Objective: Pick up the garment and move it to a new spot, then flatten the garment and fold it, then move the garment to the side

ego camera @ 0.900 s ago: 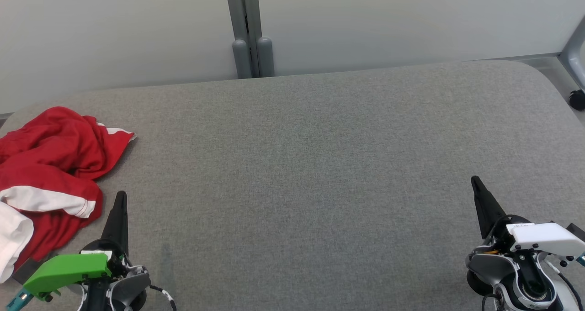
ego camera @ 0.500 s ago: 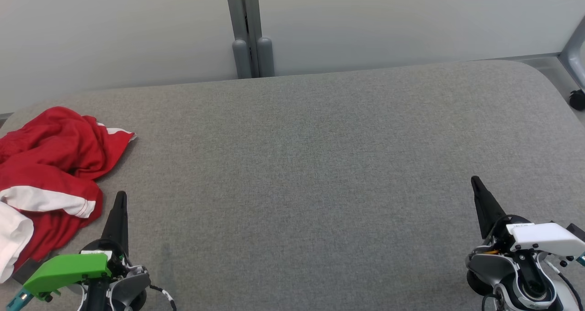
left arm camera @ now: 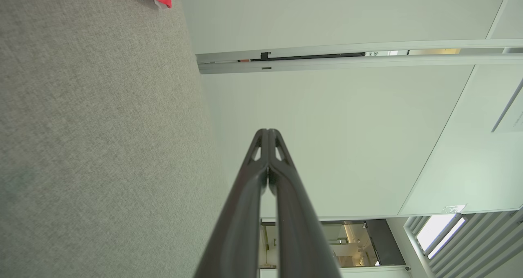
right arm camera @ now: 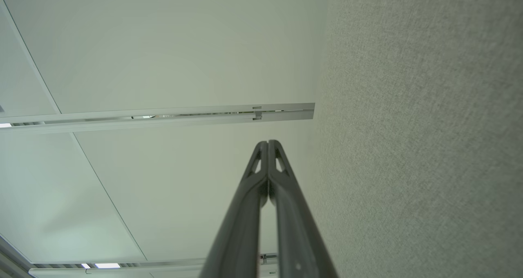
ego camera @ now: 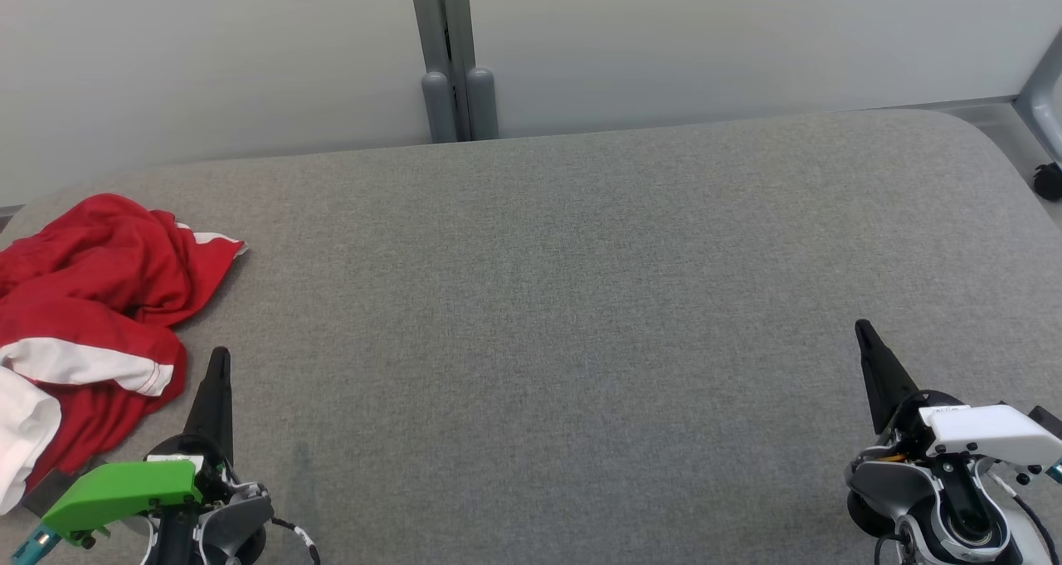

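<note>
Head view: nothing moved vs. a sec ago. Garment (ego camera: 91, 299), red w/ white, lies in crumpled heap at far left edge of table (ego camera: 581, 299). Left claw (ego camera: 219, 357) just beside it, not touching. Right claw (ego camera: 864, 328) well apart, far right. Both closed tight, empty.

Left wrist view: fingers pressed together; red corner at top.

Right wrist view: fingers together, bare table alongside.

Meaning: pickup not begun. Left claw prob. must open, then reach heap.
</note>
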